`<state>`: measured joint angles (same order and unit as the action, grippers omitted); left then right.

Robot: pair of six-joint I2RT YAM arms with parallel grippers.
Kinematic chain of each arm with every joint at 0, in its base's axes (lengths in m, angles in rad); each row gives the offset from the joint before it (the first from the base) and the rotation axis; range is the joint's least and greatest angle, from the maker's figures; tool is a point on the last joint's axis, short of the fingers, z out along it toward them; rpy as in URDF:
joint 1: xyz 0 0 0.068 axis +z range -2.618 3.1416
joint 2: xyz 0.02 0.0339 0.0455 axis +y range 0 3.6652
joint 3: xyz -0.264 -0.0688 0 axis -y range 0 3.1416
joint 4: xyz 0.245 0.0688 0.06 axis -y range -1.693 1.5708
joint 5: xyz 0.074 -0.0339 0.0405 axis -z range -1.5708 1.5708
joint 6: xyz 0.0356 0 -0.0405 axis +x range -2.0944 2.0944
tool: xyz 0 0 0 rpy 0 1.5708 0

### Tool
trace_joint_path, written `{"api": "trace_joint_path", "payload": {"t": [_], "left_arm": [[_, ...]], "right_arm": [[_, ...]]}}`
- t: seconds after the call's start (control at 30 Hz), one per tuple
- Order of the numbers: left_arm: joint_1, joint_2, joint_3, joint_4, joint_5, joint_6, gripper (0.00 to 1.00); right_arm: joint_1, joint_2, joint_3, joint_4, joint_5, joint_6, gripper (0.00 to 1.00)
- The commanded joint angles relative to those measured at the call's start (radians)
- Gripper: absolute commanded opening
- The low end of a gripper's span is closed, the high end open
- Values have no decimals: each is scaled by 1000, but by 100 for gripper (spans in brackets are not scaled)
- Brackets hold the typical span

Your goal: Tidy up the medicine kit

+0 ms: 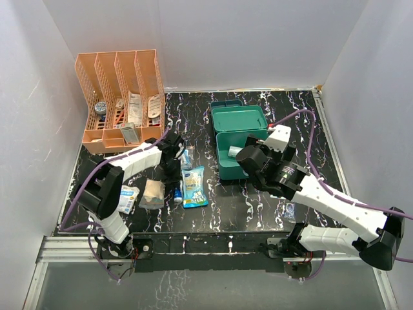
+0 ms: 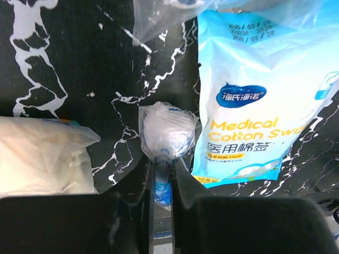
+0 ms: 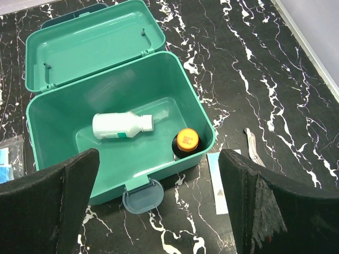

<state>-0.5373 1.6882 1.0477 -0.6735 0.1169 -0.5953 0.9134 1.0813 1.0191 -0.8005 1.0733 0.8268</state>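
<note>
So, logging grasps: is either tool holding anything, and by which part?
The left tool pinches the small clear-wrapped white roll by its wrapper's end; the right tool holds nothing.

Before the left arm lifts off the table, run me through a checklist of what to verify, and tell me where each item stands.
1. Left end effector shut on the small plastic-wrapped item: ok.
2. Cotton swab bag free of that grip: ok, it lies beside the item, outside the fingers.
3. Medicine kit lid open: ok.
4. Room left inside the kit: ok. Only a white bottle lying down and an orange-capped bottle standing near the front right corner.
5. Right end effector out of the drop path: not ok, it hangs open over the kit's front.
6. Item gripped firmly enough to lift: cannot tell.
</note>
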Motion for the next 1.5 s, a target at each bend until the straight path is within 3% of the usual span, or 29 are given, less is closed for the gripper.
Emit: {"api": "trace_joint_path", "payload": {"t": [0.0,0.3,0.53,0.8,0.97,1.13,1.27,1.47], "left_arm": [[-3,-1,43,-14,-23,37,0],[-4,-44,247,-79,-71,260,0],[-25,27,534,-153,-69,421,0],[-109,155,868,-192,-15,612,0],[-214,265,1118,-283,20,734,0],[-245,363,1278,-326,98,806,0],[-250,402,1305,-319,188,937,0],[-261,450,1297,-286,193,1141,0]], "right_arm": [[-4,-20,-11,57,-6,-29,97],[-35,28,67,38,-105,-82,98],[-276,124,218,53,-514,-316,98],[-417,230,284,3,-754,-458,98],[-528,210,280,10,-791,-484,98],[-620,172,270,19,-775,-496,98],[-661,147,258,3,-740,-509,98],[-724,92,228,7,-733,-514,98]]}}
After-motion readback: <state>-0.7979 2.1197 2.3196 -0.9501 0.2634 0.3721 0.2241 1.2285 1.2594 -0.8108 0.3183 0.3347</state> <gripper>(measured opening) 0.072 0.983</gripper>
